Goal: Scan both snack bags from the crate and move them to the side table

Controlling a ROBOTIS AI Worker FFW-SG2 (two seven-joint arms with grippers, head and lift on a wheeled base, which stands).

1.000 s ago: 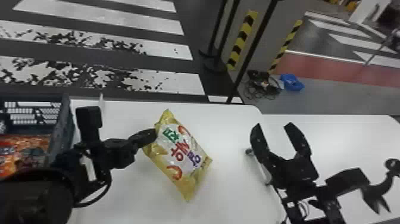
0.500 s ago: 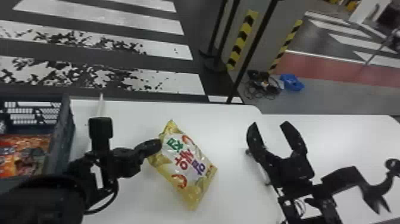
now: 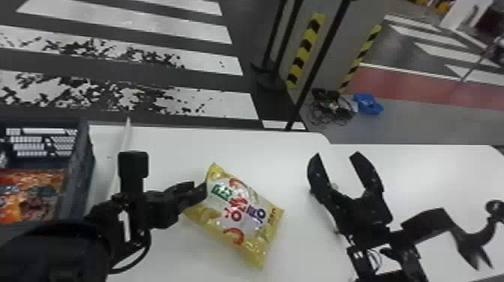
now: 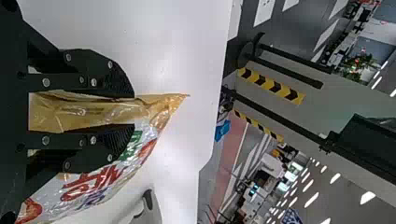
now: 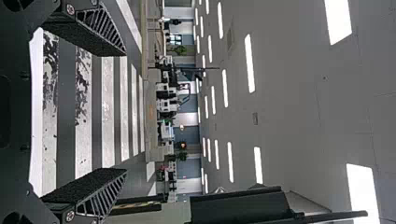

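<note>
Snack bag [image 3: 243,221] is being let go by the left claw [image 3: 199,187], perhaps touching the table [image 3: 285,165]; the right claw [image 3: 336,155] gapes.

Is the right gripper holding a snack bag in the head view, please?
No, the right gripper has its fingers spread with nothing between them.

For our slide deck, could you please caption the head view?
Left black claw letting go of a shiny yellow snack bag; right black claw open.
</note>
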